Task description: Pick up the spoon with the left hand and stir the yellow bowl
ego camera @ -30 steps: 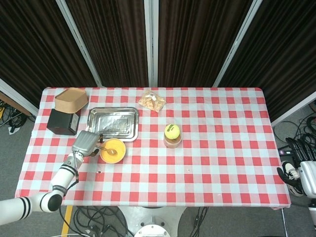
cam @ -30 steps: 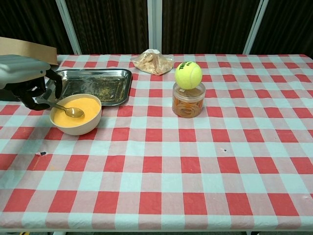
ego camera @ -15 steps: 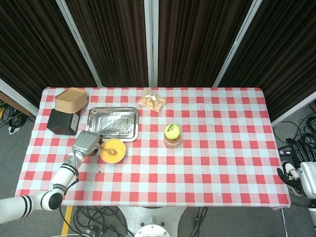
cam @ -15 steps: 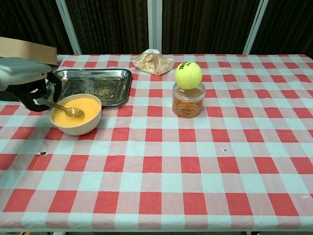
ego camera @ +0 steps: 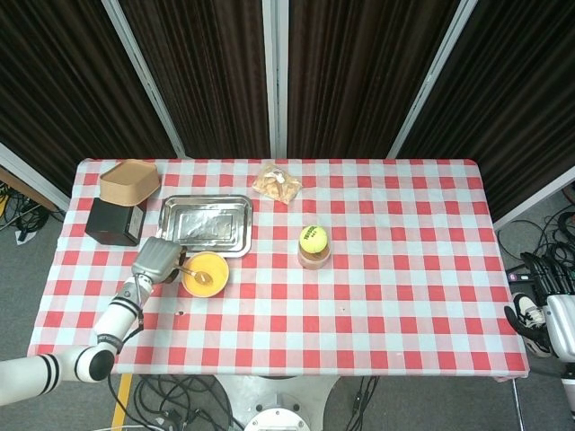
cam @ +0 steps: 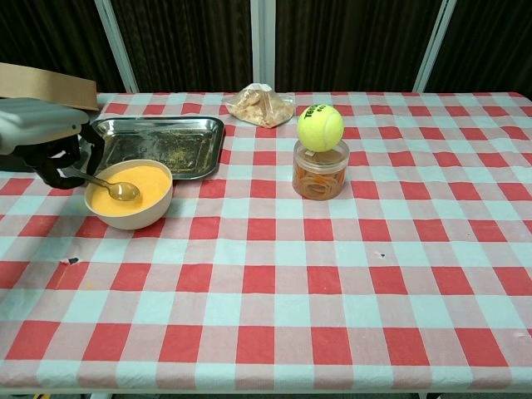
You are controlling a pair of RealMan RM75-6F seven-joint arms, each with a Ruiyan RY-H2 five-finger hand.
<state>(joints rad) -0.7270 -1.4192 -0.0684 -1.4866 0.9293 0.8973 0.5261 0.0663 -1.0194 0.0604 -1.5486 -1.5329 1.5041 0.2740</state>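
Head view, left hand: the left hand [ego camera: 155, 260] sits just left of the yellow bowl [ego camera: 205, 273], fingers curled around the spoon [ego camera: 192, 273] handle.
Head view, spoon: its handle runs from the hand over the bowl's left rim, and the scoop lies inside the bowl.
Head view, bowl's neighbours: the metal tray [ego camera: 206, 224] lies just behind the bowl; the tennis ball [ego camera: 313, 238] sits on top of a clear container to the bowl's right; the snack bag [ego camera: 277, 185] lies further back and to the right.
Head view, right hand: a grey-and-white part and black fingers show far right of the bowl, off the table edge; I cannot tell how its fingers lie.
Chest view, left hand: the left hand [cam: 48, 140] hangs at the bowl's [cam: 130, 206] left, dark fingers [cam: 60, 163] wrapped on the spoon's [cam: 112, 187] handle.
Chest view, spoon: the scoop rests on the yellow filling, left of the bowl's centre.
Chest view, container: the clear container [cam: 320, 170] stands well right of the bowl, with the ball on its top.
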